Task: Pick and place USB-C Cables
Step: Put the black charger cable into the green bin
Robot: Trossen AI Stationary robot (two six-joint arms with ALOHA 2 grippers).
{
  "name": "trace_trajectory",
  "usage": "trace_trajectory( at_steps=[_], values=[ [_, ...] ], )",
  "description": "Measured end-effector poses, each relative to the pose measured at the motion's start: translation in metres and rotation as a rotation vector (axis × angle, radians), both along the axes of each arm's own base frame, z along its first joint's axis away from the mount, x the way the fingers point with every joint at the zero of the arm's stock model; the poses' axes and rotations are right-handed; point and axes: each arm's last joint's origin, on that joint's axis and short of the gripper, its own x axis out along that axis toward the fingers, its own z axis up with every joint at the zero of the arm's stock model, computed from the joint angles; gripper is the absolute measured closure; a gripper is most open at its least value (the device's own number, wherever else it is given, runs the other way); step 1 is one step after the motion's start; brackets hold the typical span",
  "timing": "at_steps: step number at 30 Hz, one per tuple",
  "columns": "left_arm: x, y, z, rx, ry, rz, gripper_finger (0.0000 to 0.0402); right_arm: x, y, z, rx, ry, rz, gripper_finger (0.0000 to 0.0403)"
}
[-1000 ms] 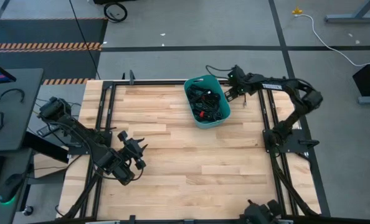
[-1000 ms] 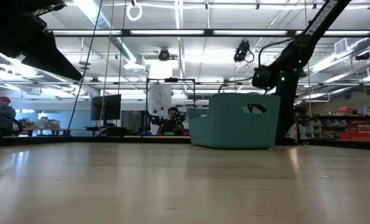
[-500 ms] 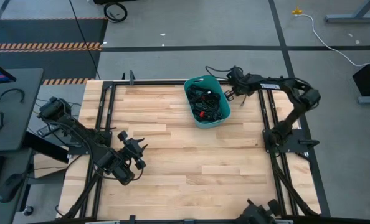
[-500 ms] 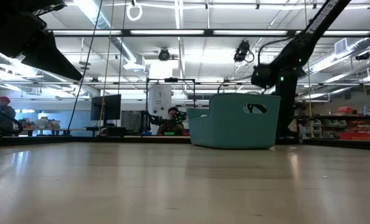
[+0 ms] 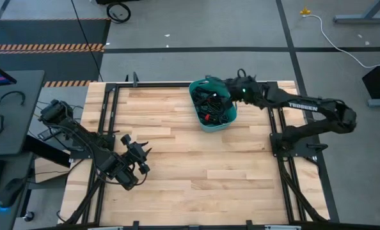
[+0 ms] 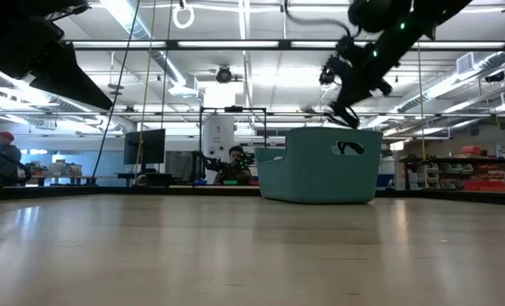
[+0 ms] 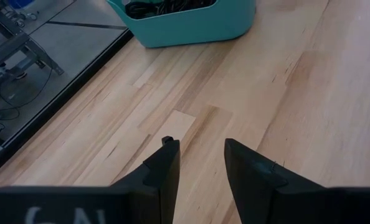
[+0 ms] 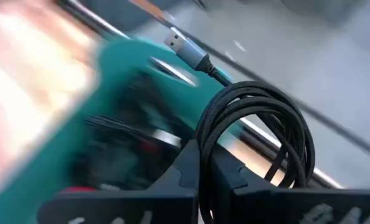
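While my right gripper (image 8: 205, 167) fingers pinch a coiled USB-C cable (image 8: 258, 130) above the teal bin (image 5: 212, 121), left gripper (image 7: 200, 163) fingers rest parted.

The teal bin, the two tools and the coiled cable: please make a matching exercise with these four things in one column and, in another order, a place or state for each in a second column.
Things:
1. teal bin
2. right tool
3. left tool
4. coiled black cable

Places or states:
A. part open, above bare wood at the table's left, midway between front and back
B. clamped between two dark fingers, its metal plug free
C. on the table's far side, holding a heap of black cables
D. above the bin's far rim, shut on a cable

Pairs: 1-C, 2-D, 3-A, 4-B
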Motion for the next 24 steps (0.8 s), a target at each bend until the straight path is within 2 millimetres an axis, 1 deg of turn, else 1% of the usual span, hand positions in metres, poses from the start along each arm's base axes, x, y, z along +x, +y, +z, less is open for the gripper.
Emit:
trace_trajectory(
  at_steps=[2,5,7,9,12,15,18,20,24],
  values=[
    [0.0,0.0,0.0,0.002,-0.002,0.001,0.0269,0.009,0.015,0.006,-0.023,-0.052,0.093,0.0391],
    [0.0,0.0,0.0,0.004,-0.003,0.001,0.0269,0.023,0.031,0.009,0.011,-0.134,0.246,0.0392],
    [0.0,0.0,0.0,0.007,-0.002,0.0,0.0269,0.033,0.038,0.005,0.07,-0.17,0.349,0.0392],
    [0.0,0.0,0.0,0.014,0.003,-0.005,0.0269,0.042,0.042,-0.004,0.132,-0.171,0.386,0.0392],
    [0.0,0.0,0.0,0.018,0.001,-0.005,0.0269,0.051,0.039,-0.026,0.195,-0.088,0.326,0.0392],
    [0.0,0.0,0.0,0.021,-0.001,-0.005,0.0269,0.057,0.031,-0.048,0.201,0.001,0.219,0.0391],
    [0.0,0.0,0.0,0.021,-0.001,-0.005,0.0269,0.06,0.02,-0.064,0.214,0.04,0.133,0.039],
    [0.0,0.0,0.0,0.021,0.0,-0.005,0.0269,0.062,0.014,-0.071,0.229,0.057,0.101,0.0389],
    [0.0,0.0,0.0,0.021,0.0,-0.005,0.0269,0.064,0.005,-0.078,0.26,0.087,0.056,0.0379]
  ],
)
